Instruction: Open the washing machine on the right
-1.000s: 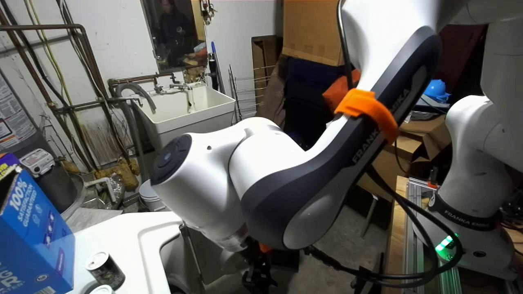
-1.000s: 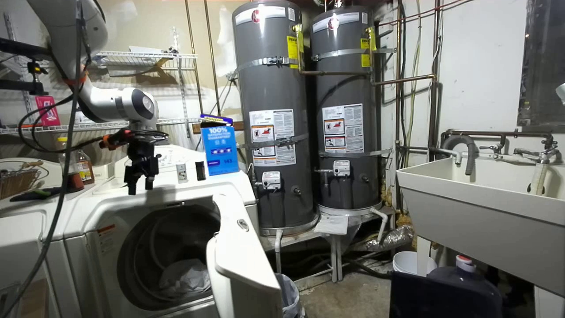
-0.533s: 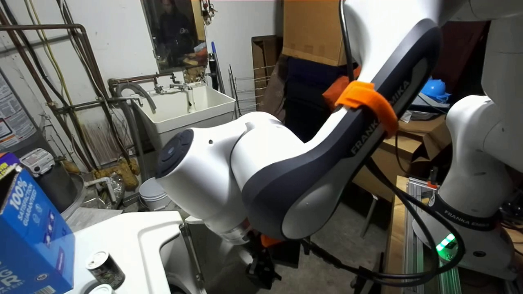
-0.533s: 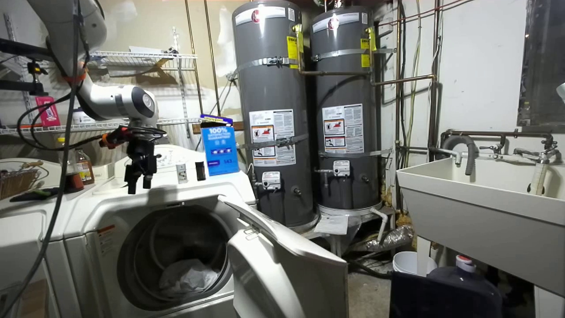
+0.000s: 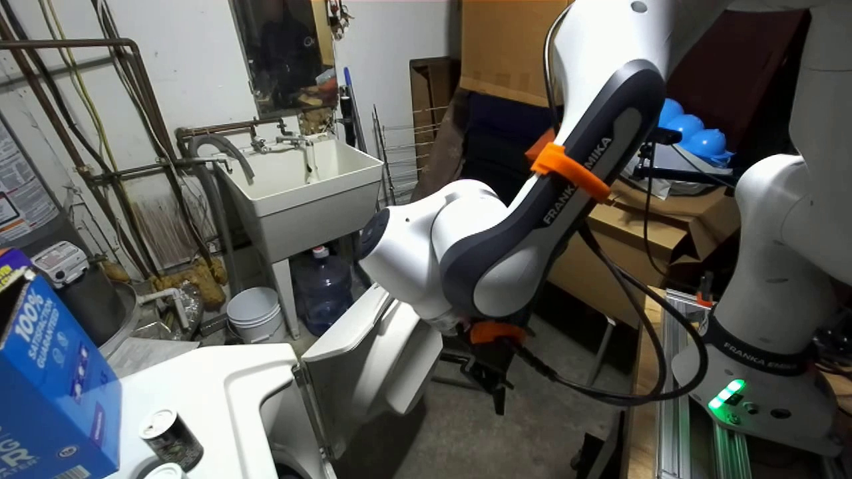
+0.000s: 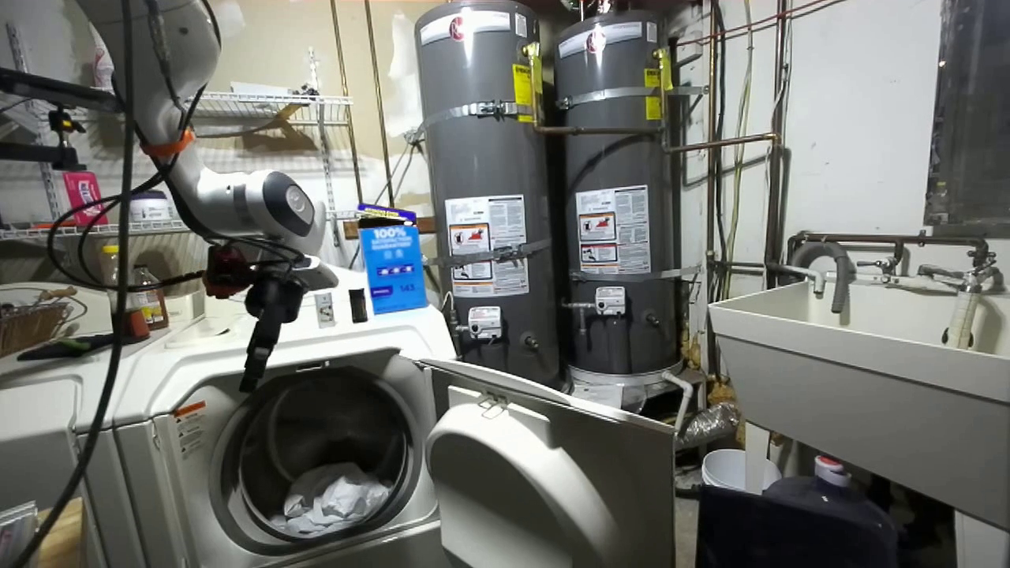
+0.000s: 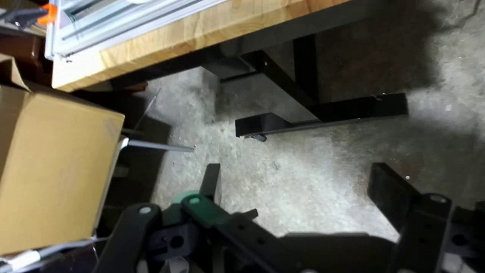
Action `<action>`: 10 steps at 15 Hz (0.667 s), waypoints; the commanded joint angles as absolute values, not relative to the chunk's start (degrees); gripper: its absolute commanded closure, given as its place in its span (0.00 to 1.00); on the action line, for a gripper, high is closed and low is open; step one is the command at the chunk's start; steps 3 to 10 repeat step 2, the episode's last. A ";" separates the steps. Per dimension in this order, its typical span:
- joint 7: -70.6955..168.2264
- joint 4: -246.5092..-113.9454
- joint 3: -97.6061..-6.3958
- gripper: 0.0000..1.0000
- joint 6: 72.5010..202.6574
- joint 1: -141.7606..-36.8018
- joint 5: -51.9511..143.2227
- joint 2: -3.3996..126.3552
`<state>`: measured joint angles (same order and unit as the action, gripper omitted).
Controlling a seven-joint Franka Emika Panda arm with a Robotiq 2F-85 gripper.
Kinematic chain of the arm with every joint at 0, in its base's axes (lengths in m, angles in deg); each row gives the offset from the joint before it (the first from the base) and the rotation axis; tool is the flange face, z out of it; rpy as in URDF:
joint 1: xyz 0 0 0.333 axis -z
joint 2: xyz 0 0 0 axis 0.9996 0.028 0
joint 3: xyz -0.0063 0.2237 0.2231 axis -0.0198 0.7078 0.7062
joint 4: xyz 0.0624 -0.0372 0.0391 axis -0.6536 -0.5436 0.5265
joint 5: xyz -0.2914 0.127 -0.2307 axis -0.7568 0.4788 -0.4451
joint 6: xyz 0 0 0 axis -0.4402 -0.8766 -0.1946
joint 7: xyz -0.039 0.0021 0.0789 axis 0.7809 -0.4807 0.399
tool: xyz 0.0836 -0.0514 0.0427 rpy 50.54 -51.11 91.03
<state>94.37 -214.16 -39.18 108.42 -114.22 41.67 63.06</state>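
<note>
The washing machine (image 5: 206, 386) stood at the left in an exterior view, across the floor (image 5: 466, 439) from the desk (image 5: 640, 442) that bore my arm (image 5: 496, 256), its door (image 5: 373, 366) swung open toward the desk's edge. That door hung upright, its long axis slanting out from the machine's front, on the side of the desk's far corner as I judged it. To the right of it my one pincer (image 7: 293, 182) hung over the floor, between door and desk edge, so the machine lay behind it, away from the desk. In the wrist view its fingers (image 7: 392, 195) were spread wide, holding nothing. I judged the task all but done: the coming move called for backing off to the desk's edge without brushing the door.

For writing, again from the left: a paper label (image 5: 23, 183) whose print was too small to read; a blue box (image 5: 60, 392) on the machine, saying "100% SATISFACTION GUARANTEED"; "FRANKA EMIKA" along my arm, partly under an orange strap (image 5: 569, 171); and, just in from the desk's edge, "FRANKA EMIKA" again on my base (image 5: 765, 386).
</note>
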 commanded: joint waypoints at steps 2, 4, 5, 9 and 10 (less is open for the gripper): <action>95.63 -217.35 -37.98 0.00 108.32 -110.52 42.17 60.78; 95.63 -217.35 -37.98 0.00 108.32 -110.52 42.17 60.78; 95.63 -217.35 -37.98 0.00 108.32 -110.52 42.17 60.78; 95.63 -217.35 -37.98 0.00 108.32 -110.52 42.17 60.78; 95.63 -217.35 -37.98 0.00 108.32 -110.52 42.17 60.78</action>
